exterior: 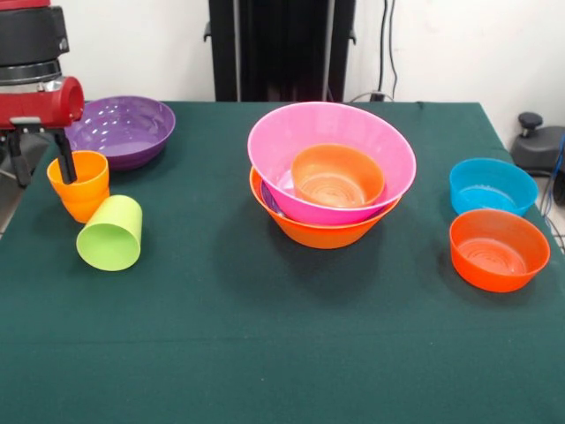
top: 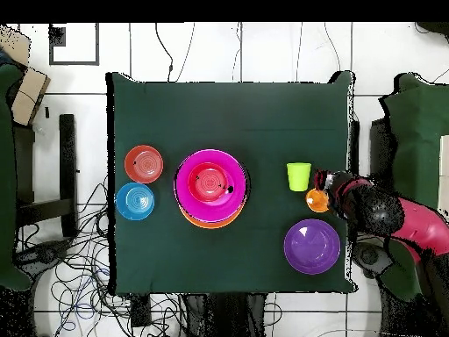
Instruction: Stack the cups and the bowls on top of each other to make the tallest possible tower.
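Item 1, my tool (exterior: 41, 163): at the counter's (exterior: 265, 353) left edge in the front view, prongs apart and pointing down. One prong reaches inside the mouth of the orange cup (exterior: 81, 187), the other hangs outside its wall, off the counter's edge side. The wall sits between them but is not clamped, as far as I can judge.

Item 2, orange cup: upright, mouth up, long axis vertical, directly under my tool. A straight squeeze on the wall is what the next move turns on.

Item 3, lime green cup (exterior: 111, 233): lying on its side just beside the orange cup, toward the front edge, mouth facing the front edge.

Item 4, purple bowl (exterior: 124, 129): upright, near the far left corner, just behind the orange cup.

Item 5, the tower (exterior: 331, 177): mid-counter, well apart from my tool. Yellow-orange bowl (exterior: 322, 231) at the base, pink bowl (exterior: 300, 141) nested in it, a small red-orange bowl (exterior: 338, 177) inside the pink; a purple sliver shows between pink and base.

Item 6, blue bowl (exterior: 493, 185) and second red-orange bowl (exterior: 499, 249): side by side at the right edge, not yet stacked.
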Controlling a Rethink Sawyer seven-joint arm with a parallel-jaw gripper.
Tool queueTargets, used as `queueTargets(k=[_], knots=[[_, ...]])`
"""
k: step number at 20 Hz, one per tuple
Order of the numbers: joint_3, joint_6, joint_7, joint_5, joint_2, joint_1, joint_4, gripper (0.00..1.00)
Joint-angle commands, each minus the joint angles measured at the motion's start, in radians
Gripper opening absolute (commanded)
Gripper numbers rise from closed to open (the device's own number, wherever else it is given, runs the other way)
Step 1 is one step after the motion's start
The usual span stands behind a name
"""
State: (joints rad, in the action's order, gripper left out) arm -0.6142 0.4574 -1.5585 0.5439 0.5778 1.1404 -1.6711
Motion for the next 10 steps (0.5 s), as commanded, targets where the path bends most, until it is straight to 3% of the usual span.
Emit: queueTargets(k=[1,10], knots=[[0.005,0.122,0.084,0.007,0.044,0.031,-0.140,1.00],[-0.006,0.035,0.065,0.055,0.061,0.086,-0.275,1.00]])
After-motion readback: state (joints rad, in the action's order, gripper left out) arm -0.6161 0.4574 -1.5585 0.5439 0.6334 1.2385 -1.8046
